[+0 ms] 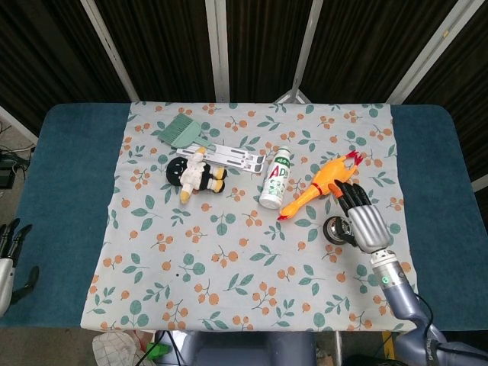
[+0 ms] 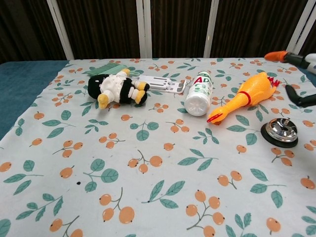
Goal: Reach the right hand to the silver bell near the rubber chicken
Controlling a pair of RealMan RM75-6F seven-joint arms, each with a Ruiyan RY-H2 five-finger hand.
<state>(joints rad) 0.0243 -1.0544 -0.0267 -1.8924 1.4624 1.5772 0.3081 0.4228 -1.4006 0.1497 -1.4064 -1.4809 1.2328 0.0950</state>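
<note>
The silver bell point(image 2: 280, 130) on its black base sits on the floral cloth, in front of the orange rubber chicken, to the right of its head end. The head view shows the bell point(image 1: 335, 229) peeking out left of my right hand point(image 1: 364, 219), which hovers beside and above it, fingers spread towards the chicken point(image 1: 321, 184) and holding nothing. In the chest view only its fingertips point(image 2: 296, 59) show at the right edge, raised well above the bell. My left hand point(image 1: 11, 255) hangs low off the table's left edge, fingers apart and empty.
A white bottle point(image 1: 276, 178) lies left of the chicken. Further left are a penguin plush point(image 1: 195, 175), a silver folding stand point(image 1: 227, 156) and a green brush point(image 1: 180, 132). The floral cloth point(image 1: 229, 259) covers a blue table.
</note>
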